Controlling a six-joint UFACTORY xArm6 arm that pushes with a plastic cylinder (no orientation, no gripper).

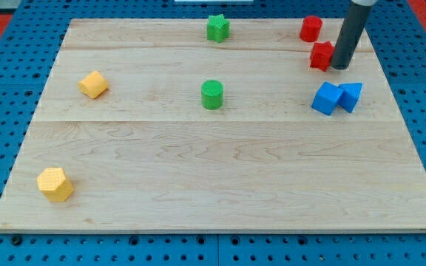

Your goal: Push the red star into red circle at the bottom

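tip (340, 67): rod only, no jaws, touching red star's 3 o'clock side
red star (321, 56): orientation unclear
red circle (310, 29): 11 o'clock of star

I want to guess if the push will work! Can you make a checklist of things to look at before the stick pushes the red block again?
1. My tip on the board: ok, it sits near the view's top right.
2. My tip next to the lower red block: ok, at its right side, seemingly touching.
3. Which red block is the star: the lower one; the upper red block looks round.
4. Red blocks together: not ok, a gap shows.
5. Blue blocks out of the way: ok, they sit below my tip.
6. Blocks on the wooden board: ok.
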